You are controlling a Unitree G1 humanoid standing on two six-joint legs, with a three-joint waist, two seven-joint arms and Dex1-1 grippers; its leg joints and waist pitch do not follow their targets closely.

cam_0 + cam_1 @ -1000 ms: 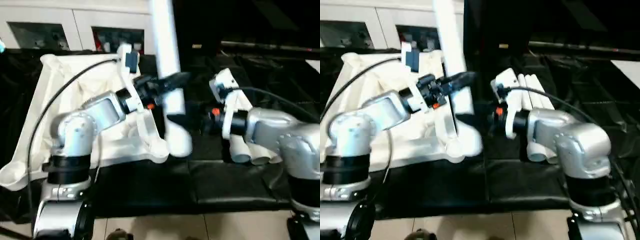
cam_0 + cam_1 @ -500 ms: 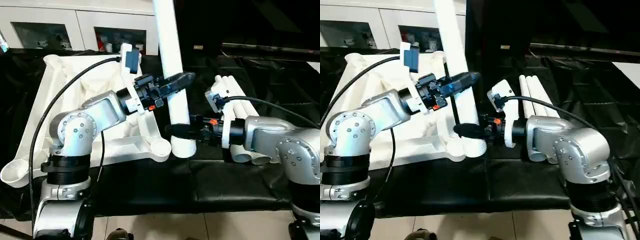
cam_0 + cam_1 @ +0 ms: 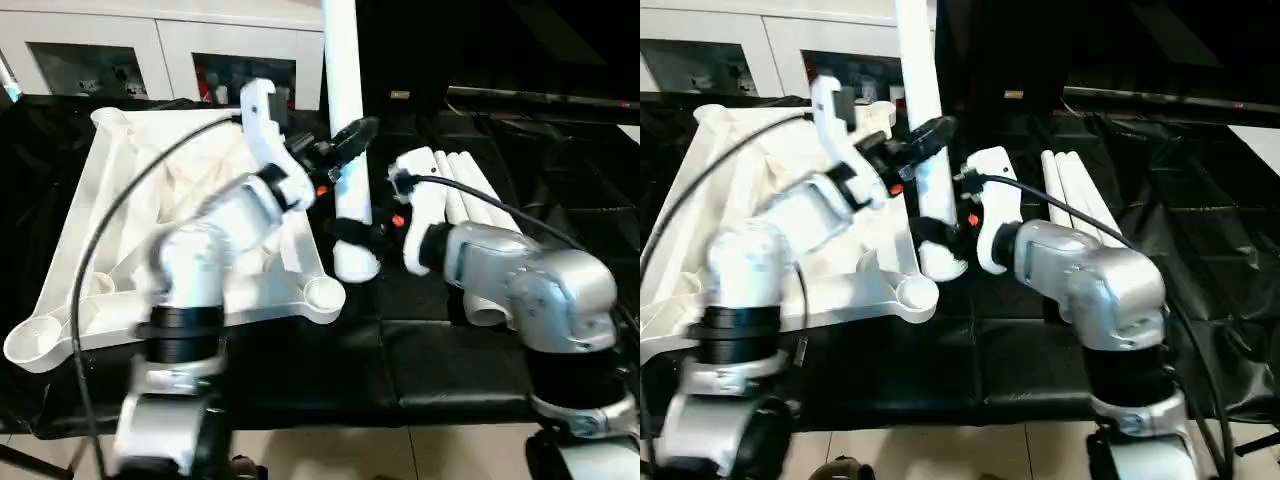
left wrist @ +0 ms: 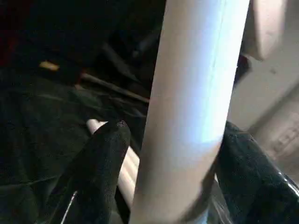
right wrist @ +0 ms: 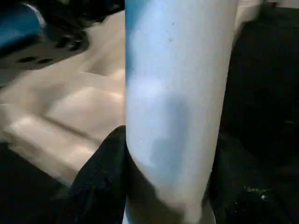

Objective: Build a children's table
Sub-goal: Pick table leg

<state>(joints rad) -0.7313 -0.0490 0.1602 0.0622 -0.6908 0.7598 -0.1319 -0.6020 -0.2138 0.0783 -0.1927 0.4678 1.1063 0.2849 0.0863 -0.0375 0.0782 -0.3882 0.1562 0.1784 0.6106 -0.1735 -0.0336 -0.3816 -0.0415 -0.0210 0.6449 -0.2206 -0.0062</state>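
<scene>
White plastic everywhere – the table top (image 3: 150,215) lies upside down on the black cloth (image 3: 430,350) with its ribs up, and one leg (image 3: 345,130) is held upright just beside its near corner socket (image 3: 322,293), its foot in the air above the cloth rather than in the socket. Left gripper (image 3: 352,138) has its fingers on either side of the leg higher up with some slack showing in the wrist view, and the right gripper (image 3: 348,228) pinches it down low. Three spare legs (image 3: 470,205) lie next to the right arm. I'd say the trick now is keeping the leg plumb, bringing it over the socket rim and pressing straight down – any tilt and it'll probably jam
</scene>
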